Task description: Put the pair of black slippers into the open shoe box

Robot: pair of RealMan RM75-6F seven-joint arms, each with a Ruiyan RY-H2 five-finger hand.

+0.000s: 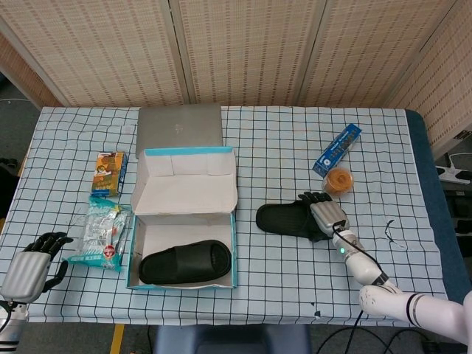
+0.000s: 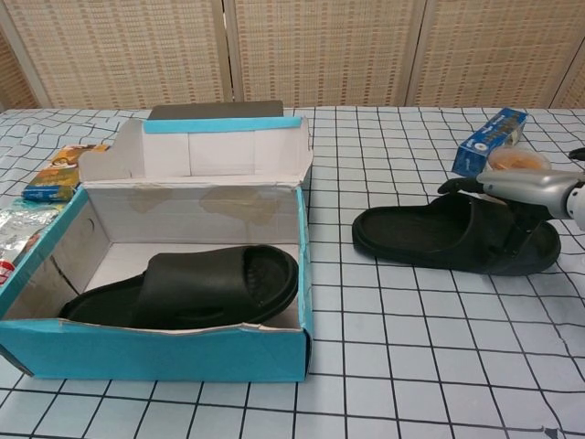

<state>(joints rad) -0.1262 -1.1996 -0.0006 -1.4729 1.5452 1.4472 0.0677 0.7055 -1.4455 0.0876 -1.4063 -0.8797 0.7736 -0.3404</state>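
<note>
The open shoe box (image 1: 234, 247) (image 2: 155, 352) stands left of centre, its flap raised at the back. One black slipper (image 1: 184, 262) (image 2: 196, 288) lies inside it. The second black slipper (image 1: 284, 219) (image 2: 420, 233) lies flat on the table to the box's right. My right hand (image 1: 328, 215) (image 2: 530, 187) sits on this slipper's right end, fingers over the strap and thumb down its near side. My left hand (image 1: 29, 269) hovers at the table's front left corner, holding nothing, fingers loosely apart; only the head view shows it.
A grey laptop (image 1: 179, 127) lies behind the box. Two snack packs (image 1: 110, 171) (image 1: 103, 234) lie left of it. A blue carton (image 1: 337, 149) (image 2: 489, 142) and a round orange tub (image 1: 339, 181) sit just behind the right hand. A small wire object (image 1: 394, 234) lies further right.
</note>
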